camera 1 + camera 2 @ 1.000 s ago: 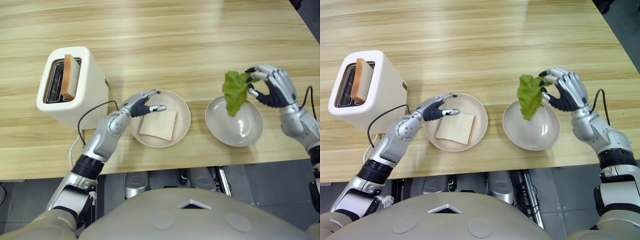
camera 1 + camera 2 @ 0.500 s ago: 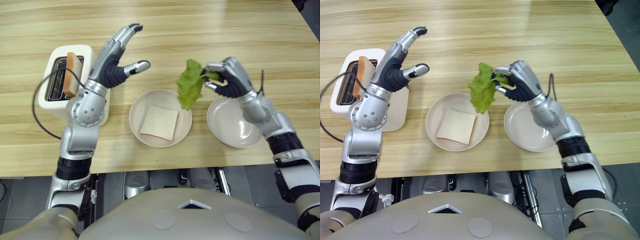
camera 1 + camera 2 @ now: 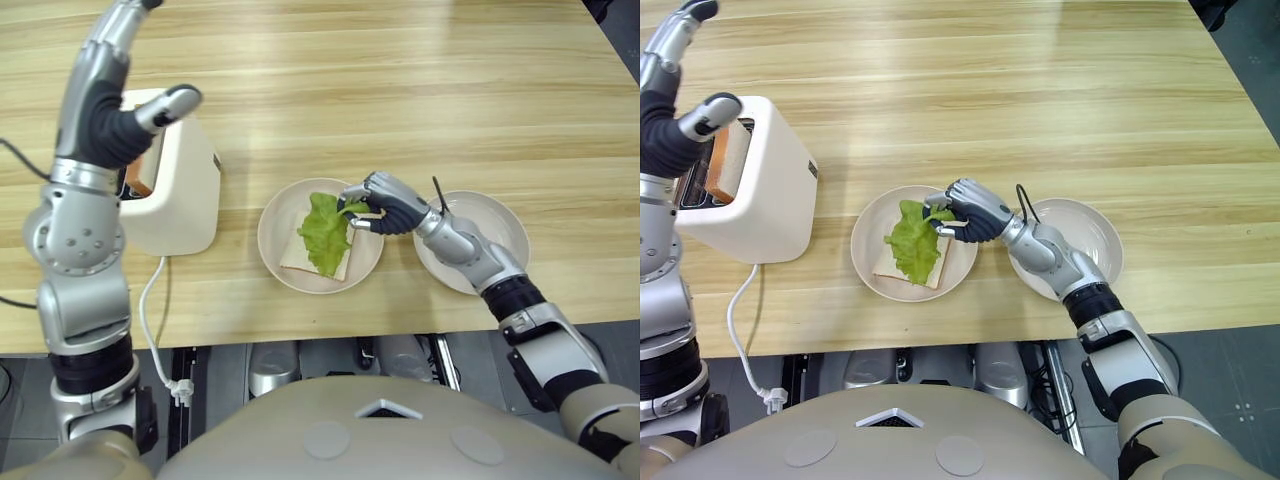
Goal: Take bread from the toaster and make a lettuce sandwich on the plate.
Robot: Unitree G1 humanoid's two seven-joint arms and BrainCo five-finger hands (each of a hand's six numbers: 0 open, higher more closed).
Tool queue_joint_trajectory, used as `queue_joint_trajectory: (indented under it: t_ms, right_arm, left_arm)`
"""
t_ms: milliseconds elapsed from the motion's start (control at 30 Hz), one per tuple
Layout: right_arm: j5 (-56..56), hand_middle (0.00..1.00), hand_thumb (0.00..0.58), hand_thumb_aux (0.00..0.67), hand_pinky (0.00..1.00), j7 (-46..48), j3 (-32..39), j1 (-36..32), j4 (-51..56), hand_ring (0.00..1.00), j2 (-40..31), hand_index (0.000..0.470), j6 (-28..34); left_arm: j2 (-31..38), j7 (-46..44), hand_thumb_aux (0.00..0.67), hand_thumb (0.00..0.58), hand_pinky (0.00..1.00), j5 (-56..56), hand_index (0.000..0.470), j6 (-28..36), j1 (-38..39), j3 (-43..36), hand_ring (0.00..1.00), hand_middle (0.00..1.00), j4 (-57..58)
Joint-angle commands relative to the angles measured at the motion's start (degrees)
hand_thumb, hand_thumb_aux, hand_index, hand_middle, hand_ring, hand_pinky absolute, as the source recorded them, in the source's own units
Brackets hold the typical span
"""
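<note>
The green, crinkled lettuce leaf [image 3: 324,228] is laid over the pale square slice of bread [image 3: 291,262] on the round beige plate [image 3: 268,226], and its 2 o'clock edge is pinched between the closed fingers of the right robot hand [image 3: 384,201]. If that hand is drawn away before the pinch is loosened, the leaf is likely to be dragged off the slice towards the empty beige bowl [image 3: 497,214] at 3 o'clock, and the bread may be shifted with it. The left robot hand [image 3: 108,112] is held above the white toaster [image 3: 186,188] at 9 o'clock of the plate, with its fingers spread apart and nothing held. A second toasted slice [image 3: 728,160] stands in the slot. Should it be gripped off-centre or too lightly, it could be dropped on the light wooden surface [image 3: 420,80], or the toaster could be tipped or tugged against its white cord [image 3: 150,310].
</note>
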Motion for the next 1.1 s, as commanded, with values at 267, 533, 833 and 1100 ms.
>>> queue_joint_trajectory:
  t_ms: [267,533,833,1100]
  right_arm:
    - [-1.5,1.00,0.580,0.670,1.00,4.0,0.2,-3.1,6.3,1.00,2.9,0.460,2.5]
    - [-7.2,1.00,0.580,0.670,1.00,0.5,2.0,-7.0,14.4,1.00,6.1,0.460,1.4]
    - [-8.9,1.00,0.508,0.434,1.00,-0.8,3.0,-6.4,16.3,1.00,6.5,0.298,0.8]
    - [-11.0,1.00,0.000,0.000,1.00,-3.0,2.4,-7.2,17.0,1.00,6.0,0.000,2.1]
  left_arm:
    - [2.0,6.4,0.000,0.000,0.00,7.8,0.000,1.4,4.5,2.2,0.00,0.00,8.6]
    - [3.0,8.4,0.000,0.000,0.00,11.8,0.000,4.1,4.5,0.3,0.00,0.00,12.1]
    - [3.9,7.6,0.000,0.000,0.00,14.8,0.000,6.8,4.4,-1.5,0.00,0.00,14.1]
    - [4.0,7.1,0.000,0.000,0.00,14.5,0.000,6.9,3.6,-3.6,0.00,0.00,15.5]
